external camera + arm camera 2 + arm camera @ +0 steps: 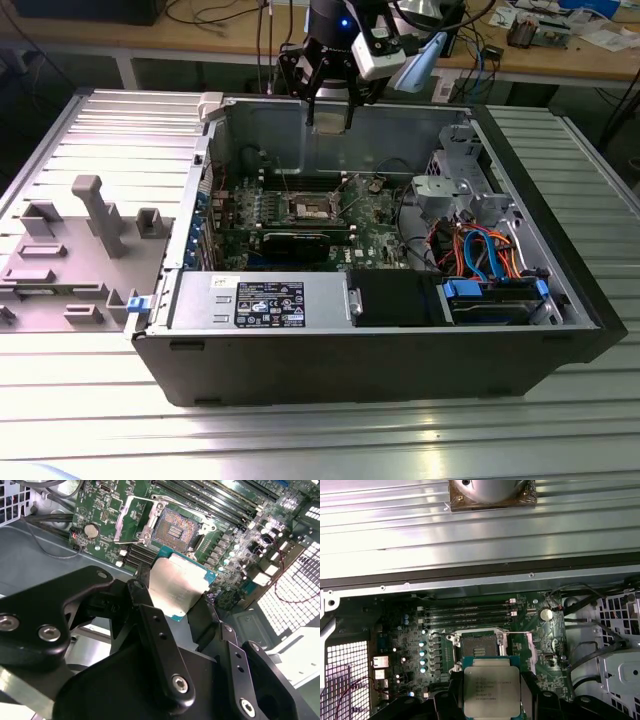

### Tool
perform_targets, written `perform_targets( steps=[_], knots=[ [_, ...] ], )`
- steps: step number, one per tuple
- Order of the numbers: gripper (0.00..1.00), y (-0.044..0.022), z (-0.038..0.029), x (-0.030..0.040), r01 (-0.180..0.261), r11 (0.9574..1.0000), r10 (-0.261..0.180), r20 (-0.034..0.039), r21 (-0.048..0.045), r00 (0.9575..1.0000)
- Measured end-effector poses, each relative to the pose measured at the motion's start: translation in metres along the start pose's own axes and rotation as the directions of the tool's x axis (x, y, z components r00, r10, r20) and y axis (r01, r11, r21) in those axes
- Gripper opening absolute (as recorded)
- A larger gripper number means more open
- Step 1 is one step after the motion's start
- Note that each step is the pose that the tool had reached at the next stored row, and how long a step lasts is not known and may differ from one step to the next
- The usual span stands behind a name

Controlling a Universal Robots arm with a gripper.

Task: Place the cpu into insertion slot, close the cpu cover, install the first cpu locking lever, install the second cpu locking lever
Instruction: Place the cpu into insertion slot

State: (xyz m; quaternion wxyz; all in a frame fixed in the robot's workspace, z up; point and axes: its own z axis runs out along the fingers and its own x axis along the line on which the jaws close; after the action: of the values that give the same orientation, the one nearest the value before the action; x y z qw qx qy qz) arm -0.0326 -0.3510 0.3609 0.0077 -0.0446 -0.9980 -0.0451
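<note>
Flat silver sq. cpu, teal-edged

I am in an electronics lab or workshop. Under me runs a ribbed silver aluminium counter built of slotted profiles. On it lies an open black metal desktop computer case with its green circuit board bared. Beside the case, on the exterior view's left, sits a grey plastic fixture with upright posts. Behind stands a long pale wooden counter strewn with black cables and loose electronic parts.
</note>
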Motion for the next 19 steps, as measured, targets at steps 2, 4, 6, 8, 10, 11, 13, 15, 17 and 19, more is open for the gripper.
perform_targets(
  steps=[2,4,6,8,10,11,13,15,17,19],
  knots=[
    [0.54,0.0000,0.0000,0.0000,-0.002,1.0000,0.002,0.0002,0.0000,1.0000],
    [0.54,0.0000,0.0000,0.0000,-0.003,1.0000,0.003,0.0003,-0.0001,1.0000],
    [0.54,0.0000,0.0000,0.0000,-0.003,1.0000,0.003,0.0003,-0.0001,1.0000],
    [0.54,0.0000,0.0000,0.0000,-0.003,1.0000,0.003,0.0002,0.0000,1.0000],
    [0.54,0.0000,0.0000,0.0000,-0.003,1.0000,0.003,0.0003,-0.0001,1.0000],
    [0.54,0.0000,0.0000,0.0000,-0.003,1.0000,0.003,0.0003,0.0000,1.0000],
    [0.54,0.0000,0.0000,0.0000,-0.004,1.0000,0.004,0.0003,-0.0001,1.0000],
    [0.54,0.0000,0.0000,0.0000,-0.007,1.0000,0.007,0.0006,-0.0001,1.0000],
    [0.54,0.0000,0.0000,0.0000,-0.012,0.9999,0.012,0.0011,-0.0002,0.9999],
    [0.54,0.0000,0.0000,0.0000,-0.017,0.9999,0.017,0.0015,-0.0003,0.9999]
  ],
)
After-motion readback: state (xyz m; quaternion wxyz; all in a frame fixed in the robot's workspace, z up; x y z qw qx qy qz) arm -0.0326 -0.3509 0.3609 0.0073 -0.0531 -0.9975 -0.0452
